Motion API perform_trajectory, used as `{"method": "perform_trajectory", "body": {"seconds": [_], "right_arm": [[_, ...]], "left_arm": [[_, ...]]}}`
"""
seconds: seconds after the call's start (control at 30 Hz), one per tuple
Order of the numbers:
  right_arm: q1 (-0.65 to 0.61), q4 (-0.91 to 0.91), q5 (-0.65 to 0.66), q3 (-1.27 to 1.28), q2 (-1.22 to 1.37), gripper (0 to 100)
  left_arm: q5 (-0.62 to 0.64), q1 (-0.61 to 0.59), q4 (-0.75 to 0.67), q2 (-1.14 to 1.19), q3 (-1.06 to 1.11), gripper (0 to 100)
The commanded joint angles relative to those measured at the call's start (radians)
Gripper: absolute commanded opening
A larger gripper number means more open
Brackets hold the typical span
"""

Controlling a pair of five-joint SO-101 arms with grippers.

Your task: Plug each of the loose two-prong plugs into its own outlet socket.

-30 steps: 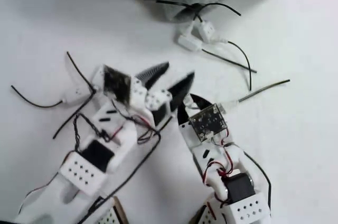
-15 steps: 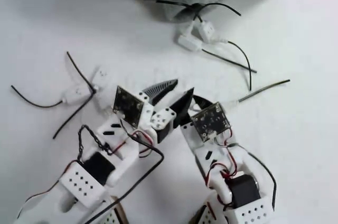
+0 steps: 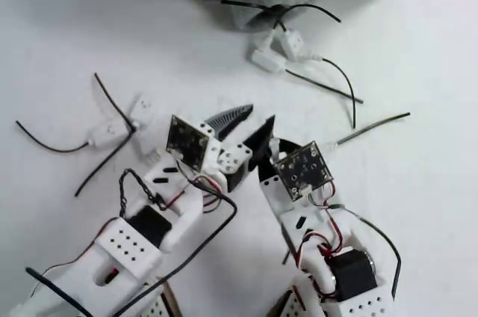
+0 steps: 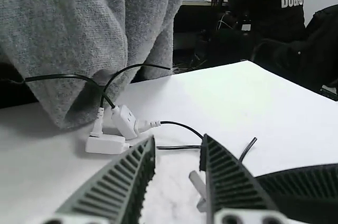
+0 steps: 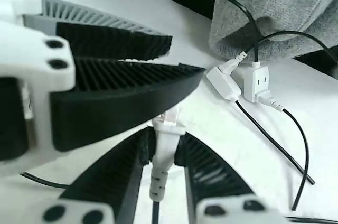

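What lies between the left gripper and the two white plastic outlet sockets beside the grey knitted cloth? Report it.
Bare white table, crossed by a thin black cord from one white socket, as the left wrist view shows.

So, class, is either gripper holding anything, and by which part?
The right gripper grips a white plug by the sides of its body. The left gripper is open and holds nothing.
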Motion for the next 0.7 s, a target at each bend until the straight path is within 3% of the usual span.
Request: {"method": "perform_trajectory", "body": {"seconds": [0.0, 0.67], "right_arm": [[-0.012, 0.018, 0.000, -0.097, -0.018, 1.9], [0.039, 0.081, 0.049, -0.167, -0.068, 1.9]], "left_arm": [[-0.008, -0.038, -0.017, 0.016, -0.012, 14], [-0.008, -0.036, -0.011, 0.019, -0.012, 14]]}}
